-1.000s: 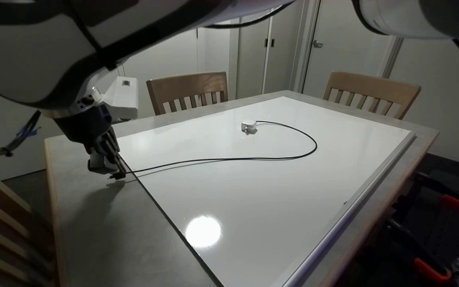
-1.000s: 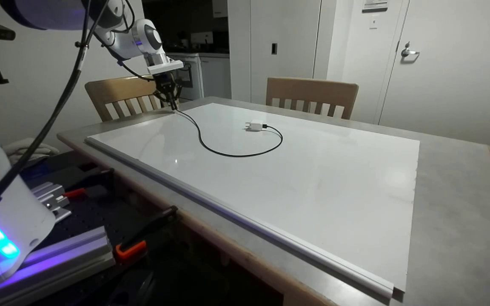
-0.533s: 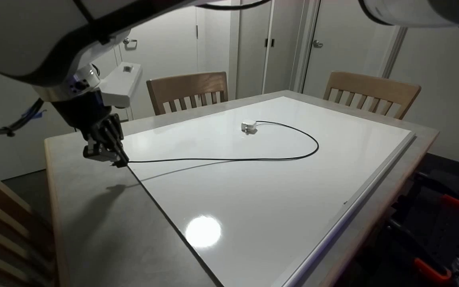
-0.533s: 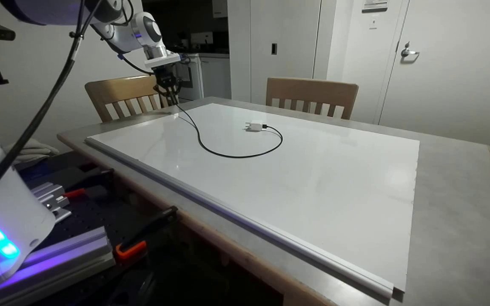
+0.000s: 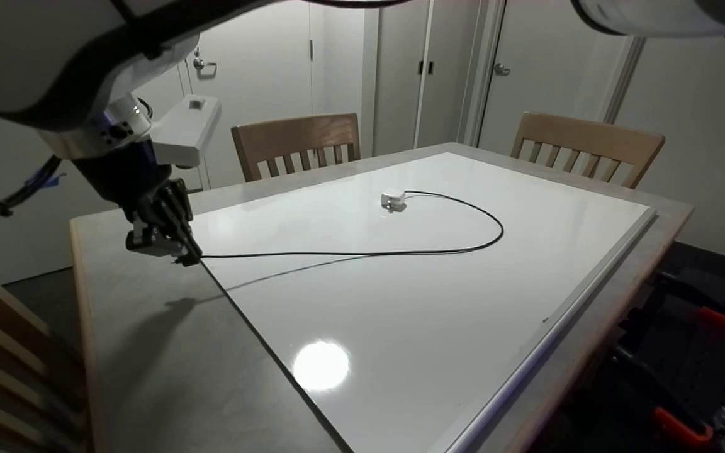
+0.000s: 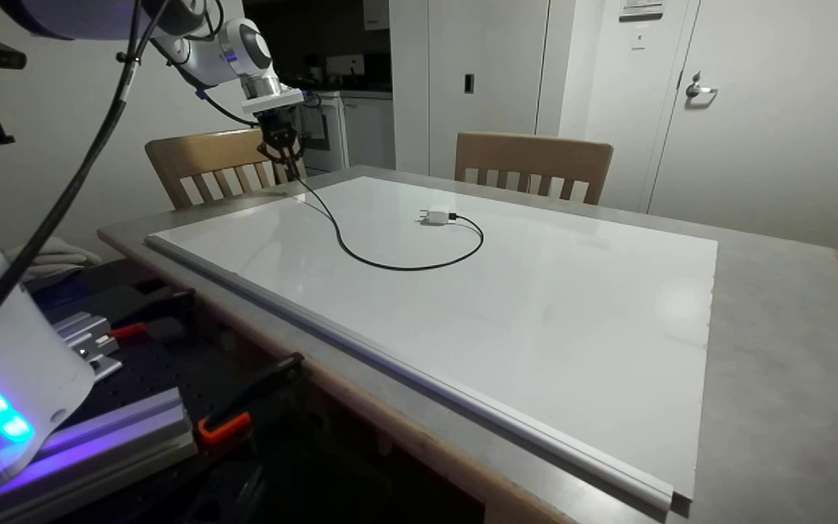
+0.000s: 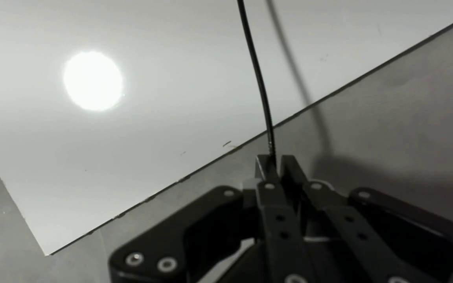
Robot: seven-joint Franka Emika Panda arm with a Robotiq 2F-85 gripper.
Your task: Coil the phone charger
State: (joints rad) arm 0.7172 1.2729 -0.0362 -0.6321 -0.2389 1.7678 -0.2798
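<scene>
The phone charger's thin black cable [image 5: 502, 234] lies on the white board in an open S-like curve, and it also shows in an exterior view [image 6: 408, 268]. One end joins a white plug block [image 5: 393, 199], which also rests on the board in an exterior view [image 6: 437, 215]. My gripper [image 5: 192, 257] is above the board's edge, a little off the table, also seen in an exterior view [image 6: 293, 175]. In the wrist view the nearly closed fingers [image 7: 277, 162] hold the cable [image 7: 258, 74] near its free end. That end is mostly hidden between the fingers.
The white board [image 5: 413, 327] lies on a grey table [image 5: 167, 390]. A raised rail [image 6: 419, 378] runs along one board edge. Wooden chairs [image 5: 299, 141] [image 6: 534, 156] stand around the table. Clamps with orange parts [image 6: 224, 429] sit by the robot base.
My gripper has risen from near the table surface with the cable end, and its shadow is now apart from it. The near stretch of cable has lifted off the board. The plug block stays put.
</scene>
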